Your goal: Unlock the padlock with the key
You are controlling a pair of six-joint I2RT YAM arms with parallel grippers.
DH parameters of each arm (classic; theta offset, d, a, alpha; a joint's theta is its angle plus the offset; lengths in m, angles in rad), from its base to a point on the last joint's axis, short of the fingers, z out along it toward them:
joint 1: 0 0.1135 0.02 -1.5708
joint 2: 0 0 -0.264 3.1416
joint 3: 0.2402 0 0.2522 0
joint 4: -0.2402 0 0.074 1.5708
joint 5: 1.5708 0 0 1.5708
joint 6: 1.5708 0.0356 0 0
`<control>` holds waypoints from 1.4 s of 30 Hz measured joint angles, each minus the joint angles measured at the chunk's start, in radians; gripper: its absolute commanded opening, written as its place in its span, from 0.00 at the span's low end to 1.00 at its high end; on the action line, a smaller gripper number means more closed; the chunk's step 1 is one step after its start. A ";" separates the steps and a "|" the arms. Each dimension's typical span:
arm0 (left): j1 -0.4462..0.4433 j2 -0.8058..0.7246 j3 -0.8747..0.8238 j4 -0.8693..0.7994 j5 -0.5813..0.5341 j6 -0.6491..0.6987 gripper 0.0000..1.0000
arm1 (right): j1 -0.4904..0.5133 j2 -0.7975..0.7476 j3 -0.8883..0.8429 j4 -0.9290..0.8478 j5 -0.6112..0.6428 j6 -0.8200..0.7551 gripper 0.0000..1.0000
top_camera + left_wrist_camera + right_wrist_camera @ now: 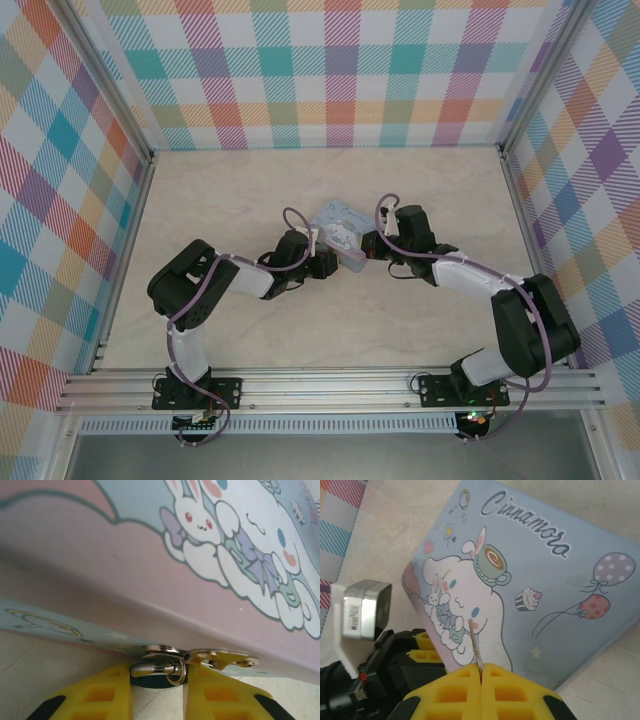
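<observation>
The padlock (157,681) hangs from the metal hasp (165,651) on the front edge of a light-blue cartoon tin (150,555). Its dark body fills the gap between the yellow fingers (100,695) of my left gripper (158,692), which is shut on it, with the silvery shackle (150,669) just above. My right gripper (481,672) is shut on the key (475,642), whose thin blade sticks up from between the pads over the tin's lid (545,595). From above, left gripper (330,262) and right gripper (367,248) are apart, with part of the tin showing between them.
The tin lies tilted in the middle of the pale marble-look table (250,190). Checked walls (330,70) close off the back and both sides. In the right wrist view the left arm's camera housing (367,610) and black wrist (375,680) sit close at the lower left.
</observation>
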 measured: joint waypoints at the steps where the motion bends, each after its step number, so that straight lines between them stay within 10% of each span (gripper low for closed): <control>1: 0.000 -0.002 0.000 -0.003 0.000 -0.002 0.25 | 0.000 -0.021 -0.009 0.004 0.002 -0.009 0.00; 18: -0.004 -0.100 0.057 -0.251 0.063 -0.159 0.24 | 0.111 -0.399 -0.332 0.039 0.071 -0.264 0.00; 42: -0.037 -0.127 0.111 -0.321 0.114 -0.446 0.24 | 0.251 -0.145 -0.366 0.190 0.245 -0.397 0.00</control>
